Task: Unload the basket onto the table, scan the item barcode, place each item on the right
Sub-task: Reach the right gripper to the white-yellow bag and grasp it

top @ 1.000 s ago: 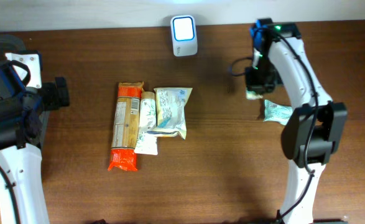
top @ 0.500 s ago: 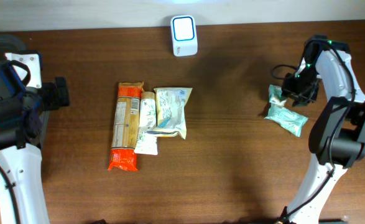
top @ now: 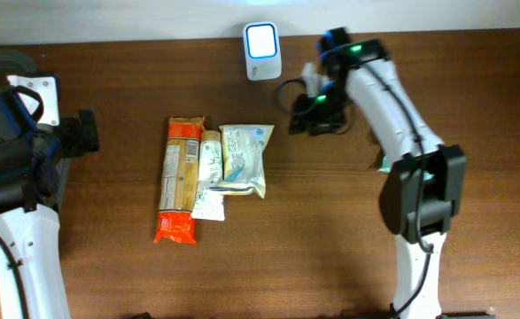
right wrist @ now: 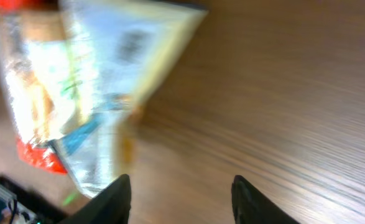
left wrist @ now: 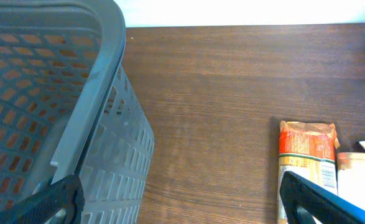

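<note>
The right gripper (right wrist: 179, 196) hangs over the table (top: 330, 230) near the scanner (top: 262, 40), its jaws partly apart with nothing between them. The left gripper (left wrist: 179, 199) is wide open and empty, beside the basket (left wrist: 101, 93). The snack packets (top: 242, 159) lie side by side in the middle of the table, and no gripper touches them.

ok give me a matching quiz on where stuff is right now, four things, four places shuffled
Things:
1 scanner
2 basket
3 orange pack
4 right hand

Places or states:
a mid-table, just left of the white packs
b open and empty, just right of the scanner
c back edge, middle
d far left

Pairs: 1-c, 2-d, 3-a, 4-b
</note>
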`<act>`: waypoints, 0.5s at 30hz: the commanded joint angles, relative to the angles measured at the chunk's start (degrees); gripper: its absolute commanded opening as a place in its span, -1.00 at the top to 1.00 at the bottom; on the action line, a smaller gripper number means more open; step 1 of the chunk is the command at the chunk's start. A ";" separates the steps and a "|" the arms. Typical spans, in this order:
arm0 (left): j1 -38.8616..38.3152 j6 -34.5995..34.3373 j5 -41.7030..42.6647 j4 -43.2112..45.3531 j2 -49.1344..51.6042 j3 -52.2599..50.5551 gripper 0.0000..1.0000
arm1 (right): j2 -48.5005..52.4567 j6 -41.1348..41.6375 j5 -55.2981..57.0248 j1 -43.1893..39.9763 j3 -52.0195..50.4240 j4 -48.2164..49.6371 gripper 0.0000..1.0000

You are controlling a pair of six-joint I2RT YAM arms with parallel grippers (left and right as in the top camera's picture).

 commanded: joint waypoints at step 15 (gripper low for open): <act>0.24 0.90 0.61 0.07 -0.07 0.57 -0.98 | 3.34 5.66 12.87 17.22 -8.35 -1.70 0.13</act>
